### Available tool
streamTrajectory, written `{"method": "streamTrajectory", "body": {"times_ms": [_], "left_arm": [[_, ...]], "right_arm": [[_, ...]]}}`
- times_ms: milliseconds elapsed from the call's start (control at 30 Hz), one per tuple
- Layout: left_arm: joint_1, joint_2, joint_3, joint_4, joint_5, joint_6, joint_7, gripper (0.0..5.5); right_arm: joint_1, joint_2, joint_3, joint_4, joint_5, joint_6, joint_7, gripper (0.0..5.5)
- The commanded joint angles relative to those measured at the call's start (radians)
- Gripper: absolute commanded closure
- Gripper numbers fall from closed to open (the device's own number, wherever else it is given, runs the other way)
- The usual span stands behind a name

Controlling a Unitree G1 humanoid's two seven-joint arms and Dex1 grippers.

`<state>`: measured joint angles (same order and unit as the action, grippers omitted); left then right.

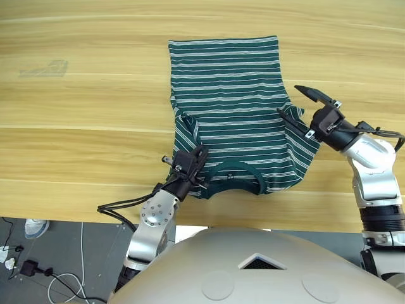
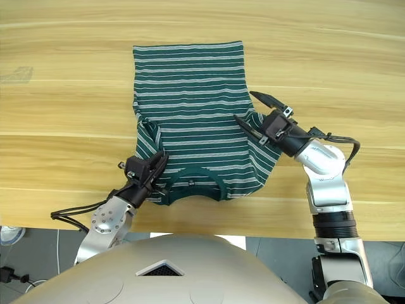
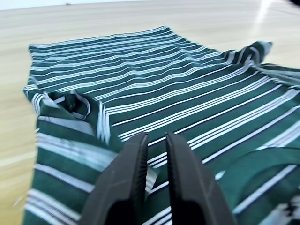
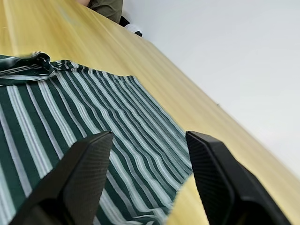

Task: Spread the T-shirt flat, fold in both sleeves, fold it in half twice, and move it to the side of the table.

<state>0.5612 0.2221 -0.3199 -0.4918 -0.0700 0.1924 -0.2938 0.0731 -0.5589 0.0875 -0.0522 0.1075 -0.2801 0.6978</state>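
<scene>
R fingers (image 2: 266, 99) open (by T-shirt (image 1: 228, 107)).

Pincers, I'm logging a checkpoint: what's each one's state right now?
Left pincer: slightly open at the T-shirt shoulder, grip on cloth unclear.
Right pincer: open, holding nothing.

Head stereo looks down; wrist cams low, close over T-shirt (image 3: 187, 93)

You are looking at a pale wooden desk (image 1: 76, 158), its long boards running side to side and light glaring off the far part. Past its near edge a dark grey floor (image 1: 57, 247) is showing, with cables (image 1: 81, 253) and a black adapter (image 1: 28, 267) lying on it. A plain white wall (image 4: 225, 56) is standing beyond the desk.
</scene>
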Motion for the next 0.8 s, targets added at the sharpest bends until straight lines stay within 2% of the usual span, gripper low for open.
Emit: {"method": "streamTrajectory", "body": {"times_ms": [33,133,200,300,333,400,567,800], "left_arm": [[0.053,0.081,-0.052,-0.121,-0.113,-0.045,-0.150,4.20],[0.122,0.145,-0.003,-0.209,-0.233,-0.127,-0.250,3.73],[0.158,0.161,0.102,-0.231,-0.310,-0.165,-0.259,3.68],[0.108,0.115,0.352,-0.187,-0.376,-0.151,-0.108,3.68],[0.069,0.093,0.442,-0.165,-0.408,-0.136,-0.034,3.68],[0.025,0.068,0.542,-0.155,-0.432,-0.123,0.050,3.68],[0.019,0.061,0.563,-0.186,-0.419,-0.095,0.074,3.68],[0.035,0.052,0.564,-0.176,-0.371,-0.093,0.067,3.68]], "right_arm": [[0.057,-0.007,-0.037,-0.093,0.231,0.157,0.097,2.63],[0.133,-0.023,-0.152,-0.152,0.449,0.300,0.125,2.63],[0.174,-0.033,-0.262,-0.153,0.614,0.434,0.113,2.63],[0.189,-0.046,-0.406,-0.074,0.712,0.607,-0.007,2.63],[0.197,-0.048,-0.434,-0.064,0.713,0.663,-0.070,2.63],[0.208,-0.046,-0.449,-0.066,0.679,0.755,-0.184,2.63],[0.262,-0.037,-0.423,-0.158,0.672,0.917,-0.269,2.63],[0.260,0.020,-0.398,-0.197,0.625,0.957,-0.327,2.63]]}}
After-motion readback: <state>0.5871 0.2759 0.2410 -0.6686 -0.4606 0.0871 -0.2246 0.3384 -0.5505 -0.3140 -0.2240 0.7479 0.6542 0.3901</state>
